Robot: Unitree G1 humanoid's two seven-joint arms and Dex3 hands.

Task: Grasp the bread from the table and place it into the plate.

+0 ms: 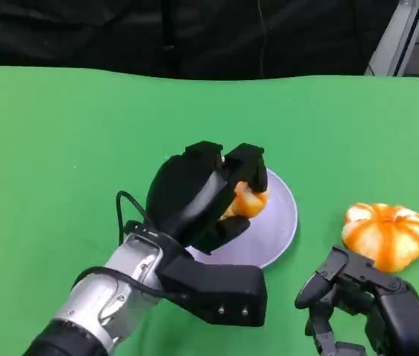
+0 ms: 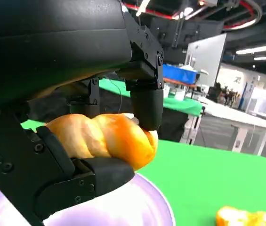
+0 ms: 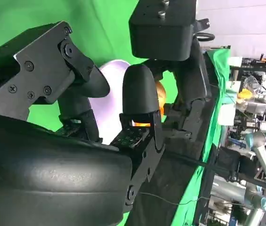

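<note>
Head view, as I log it: left hand [image 1: 205, 196] grips bread [image 1: 248, 200] over plate [image 1: 279, 222]. Right hand [image 1: 361, 300] holds nothing, fingers apart; orange pumpkin-shaped item [image 1: 385, 234] just beyond it on green table [image 1: 61, 148].

silver forearms [image 1: 113, 297], black cabled hands [image 1: 202, 196], visible screws

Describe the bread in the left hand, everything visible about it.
The bread is a golden-orange twisted roll with a glossy, baked-looking crust, paler in the folds. The left hand holds it, black fingers clamped above and below. It lies roughly level over the pale lavender plate; it does not touch the plate.
</note>
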